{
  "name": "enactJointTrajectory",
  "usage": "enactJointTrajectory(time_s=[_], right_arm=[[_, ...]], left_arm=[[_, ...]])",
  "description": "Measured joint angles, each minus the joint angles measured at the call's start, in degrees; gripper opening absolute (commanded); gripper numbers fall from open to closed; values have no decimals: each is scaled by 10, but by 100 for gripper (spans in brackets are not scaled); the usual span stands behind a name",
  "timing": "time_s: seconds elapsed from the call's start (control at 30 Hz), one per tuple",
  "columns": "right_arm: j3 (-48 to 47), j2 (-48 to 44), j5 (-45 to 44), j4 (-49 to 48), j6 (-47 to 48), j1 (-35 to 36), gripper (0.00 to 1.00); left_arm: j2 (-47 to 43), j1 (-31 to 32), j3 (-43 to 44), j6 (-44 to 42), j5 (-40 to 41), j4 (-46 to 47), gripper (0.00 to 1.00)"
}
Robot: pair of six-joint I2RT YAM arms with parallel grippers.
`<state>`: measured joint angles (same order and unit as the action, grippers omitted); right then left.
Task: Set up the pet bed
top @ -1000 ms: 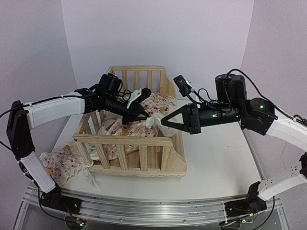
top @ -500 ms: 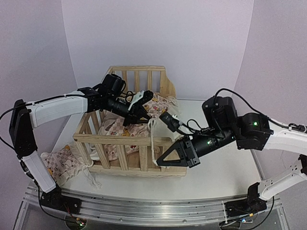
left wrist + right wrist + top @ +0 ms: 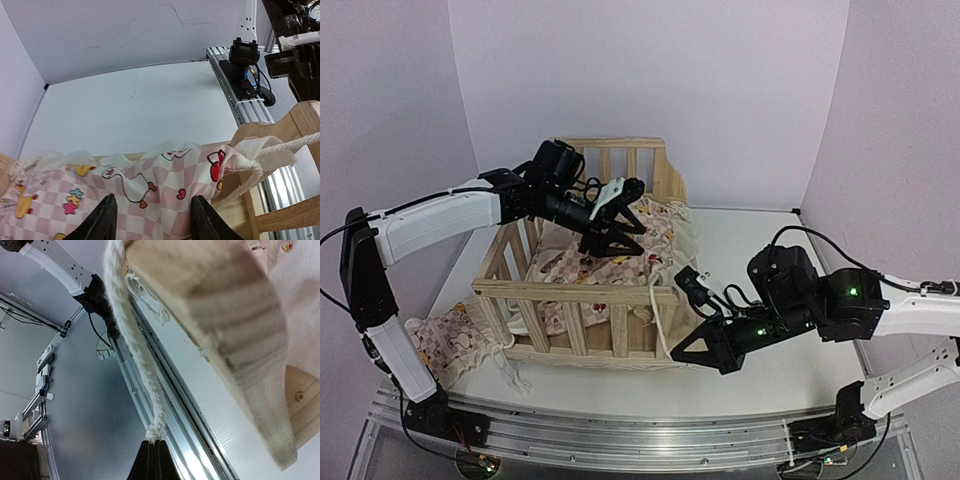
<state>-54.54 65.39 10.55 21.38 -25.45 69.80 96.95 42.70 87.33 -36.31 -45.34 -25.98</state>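
Item: cushion (image 3: pixel 125 180), lying inside the pine frame (image 3: pixel 570 291). Step, likely: securing ties. Your right gripper (image 3: pixel 154 444) pinches the tie string (image 3: pixel 131 342) outside the frame. The left gripper (image 3: pixel 154 202) has its fingers spread over the fabric. Next: loop the string round a rail, keeping it taut.

A robotics lab booth: plain pale lilac wall panels (image 3: pixel 650 70) enclose a smooth white tabletop (image 3: pixel 780 290), edged by a ribbed aluminium mounting rail (image 3: pixel 620 432) (black arm bases (image 3: pixel 445 418) bolted on).

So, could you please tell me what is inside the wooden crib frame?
The checked duck-print cushion lies inside; its tie string runs out over the front rail to the shut right pincer. The frame's floor beneath the cushion is covered.
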Motion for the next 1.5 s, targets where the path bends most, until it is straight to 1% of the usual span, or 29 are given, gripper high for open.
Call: enactJointTrajectory(time_s=[0.1, 0.23, 0.4, 0.53, 0.63, 0.83, 0.97, 1.0, 1.07, 1.13, 1.23, 1.37, 1.5], right_arm=[[8, 1, -21, -28, 14, 0, 0], [27, 16, -29, -67, 25, 0, 0], [57, 23, -39, -108, 31, 0, 0], [65, 29, -47, -137, 31, 0, 0], [66, 41, -53, -170, 33, 0, 0], [85, 47, -77, -218, 43, 0, 0], [87, 50, -90, -227, 45, 2, 0], [87, 53, -91, -232, 45, 3, 0], [87, 59, -92, -244, 45, 4, 0], [87, 65, -94, -256, 45, 5, 0], [93, 69, -101, -274, 46, 7, 0], [103, 74, -107, -303, 53, 8, 0], [104, 90, -111, -332, 59, 10, 0]], left_arm=[[0, 0, 35, -1, 23, -1, 65], [0, -5, 65, -2, 51, 5, 67], [-5, -9, 68, -17, 70, 1, 63], [-31, -10, 66, -52, 50, -25, 60], [-75, -9, 46, -73, 25, -33, 60], [-193, -4, -25, -93, -13, -27, 57], [-235, 20, -50, -121, -19, -26, 58], [-241, 34, -59, -129, -15, -25, 56], [-247, 65, -82, -134, -4, -23, 47], [-244, 101, -105, -117, 9, -19, 41], [-243, 142, -148, -71, 27, 9, 40], [-280, 188, -260, 14, 75, 114, 40], [-315, 232, -331, 77, 146, 214, 40]])
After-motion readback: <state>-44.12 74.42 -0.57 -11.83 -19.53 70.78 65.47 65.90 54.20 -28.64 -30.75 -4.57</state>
